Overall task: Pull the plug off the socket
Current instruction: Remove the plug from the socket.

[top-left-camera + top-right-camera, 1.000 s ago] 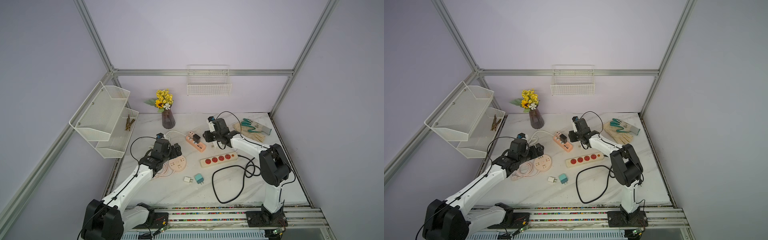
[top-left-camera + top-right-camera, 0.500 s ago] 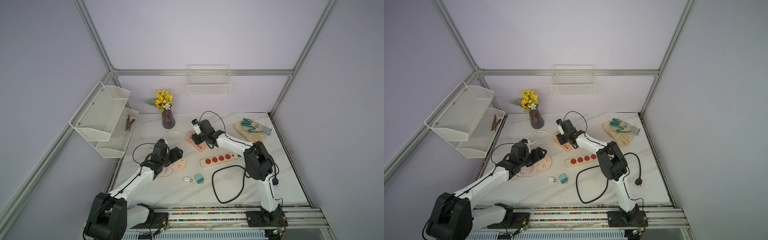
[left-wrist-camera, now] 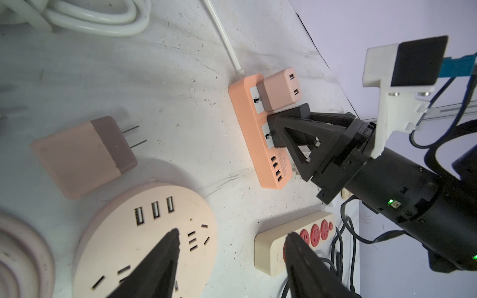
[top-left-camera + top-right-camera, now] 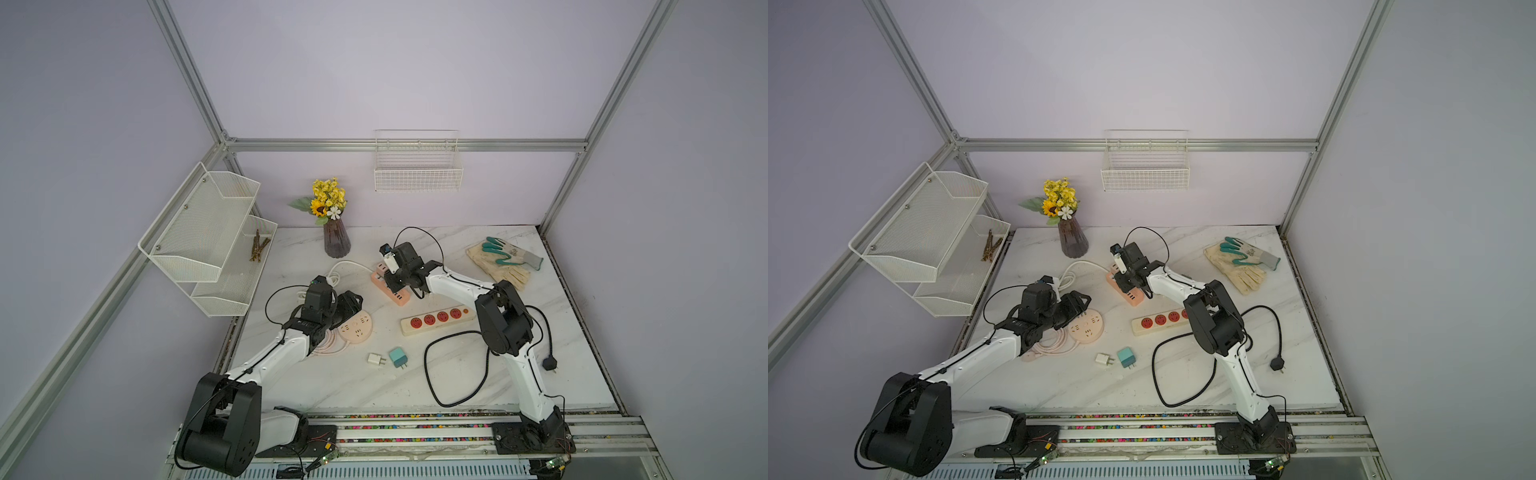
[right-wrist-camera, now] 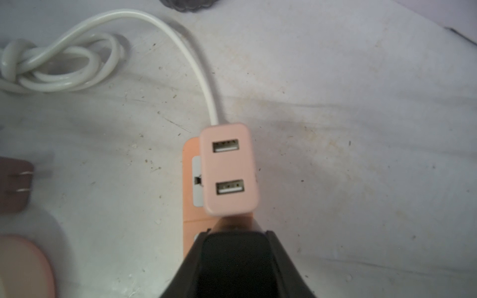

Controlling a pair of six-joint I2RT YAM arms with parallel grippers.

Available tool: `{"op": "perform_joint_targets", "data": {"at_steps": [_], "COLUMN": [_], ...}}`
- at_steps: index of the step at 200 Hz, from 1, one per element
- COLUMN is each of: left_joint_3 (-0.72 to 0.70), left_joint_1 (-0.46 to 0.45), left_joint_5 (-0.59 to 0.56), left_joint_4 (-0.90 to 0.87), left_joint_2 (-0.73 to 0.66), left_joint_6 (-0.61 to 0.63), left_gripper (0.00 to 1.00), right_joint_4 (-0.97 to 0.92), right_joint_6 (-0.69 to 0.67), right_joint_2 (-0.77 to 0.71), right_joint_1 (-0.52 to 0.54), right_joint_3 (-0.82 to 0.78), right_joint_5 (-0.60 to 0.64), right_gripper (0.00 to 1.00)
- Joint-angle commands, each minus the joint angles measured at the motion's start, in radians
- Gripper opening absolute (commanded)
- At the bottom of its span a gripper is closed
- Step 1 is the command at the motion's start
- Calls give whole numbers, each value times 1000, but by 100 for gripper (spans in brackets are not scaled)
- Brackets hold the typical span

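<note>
Lab enclosure: aluminium frame [image 4: 399, 145], lilac wall panels [image 4: 374, 62].

Plain lavender walls [image 4: 415, 62] close in the cell, edged by an aluminium frame [image 4: 311, 145]. A white wire basket [image 4: 417, 178] hangs on the back wall; a two-tier mesh shelf [image 4: 199, 232] juts from the left-hand wall. The white marble-patterned tabletop [image 4: 332, 382] is evenly, softly lit
</note>
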Motion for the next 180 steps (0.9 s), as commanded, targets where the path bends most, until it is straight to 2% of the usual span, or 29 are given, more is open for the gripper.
{"op": "perform_joint_targets", "data": {"at_steps": [1, 22, 36, 54, 81, 108, 134, 180], "left_joint_3": [32, 47, 74, 111, 170, 213, 245, 268], "left_joint_1": [21, 29, 31, 31, 31, 31, 34, 32], "left_joint_5": [-5, 16, 37, 88, 109, 126, 225, 320], "left_joint_4": [75, 144, 197, 293, 369, 434, 573, 645], "left_joint_2": [21, 64, 111, 213, 314, 391, 474, 589], "left_joint_6": [-19, -33, -37, -46, -53, -49, -99, -151], "left_gripper": [63, 51, 41, 35, 25, 23, 14, 2], "right_joint_4": [-5, 26, 41, 50, 77, 115, 124, 150], "right_joint_6": [-17, -48, -71, -97, -130, -153, -165, -162], "right_joint_2": [-33, -57, -68, -75, -94, -113, -111, -111], "right_joint_1": [2, 12, 24, 41, 52, 56, 57, 57], "right_joint_3": [-24, -70, -87, -93, -123, -167, -178, -188], "right_joint_5": [-27, -74, -84, -90, -119, -127, -127, -125], "right_gripper": [23, 20, 12, 0, 0, 0, 0, 0]}}
